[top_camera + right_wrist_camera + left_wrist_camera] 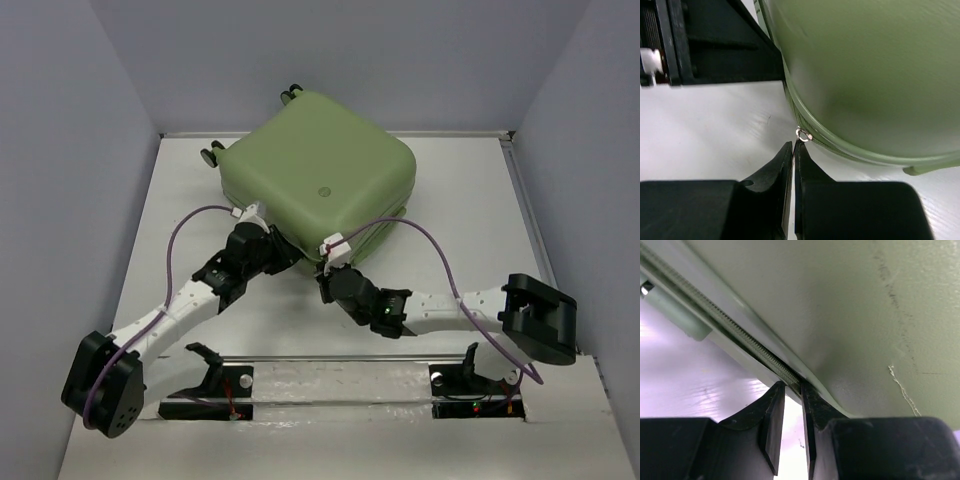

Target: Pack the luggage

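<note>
The luggage (315,165) lies flat and shut at the far middle of the table (480,230), with its wheels (212,154) pointing away from you. Its zipper (740,337) runs along the near edge, and both pincers are right there.

Your right gripper (793,150) is pinched almost shut. It looks like it holds the thin tab of the zipper pull (803,134), with the little shiny ring just past the tips. That tab is tiny and slippery. If you tug too fast or at the wrong slant, I think it could slide out and you would grab air.

Your left gripper (792,390) is narrow too, and its tips touch the zipper edge. I cannot tell if it really pinches anything.

Watch out for the case itself. It is light and sits on a smooth top, so a hard pull may drag or spin the whole thing instead of moving the zipper.

The two arms are also close together, so they could bump.
</note>
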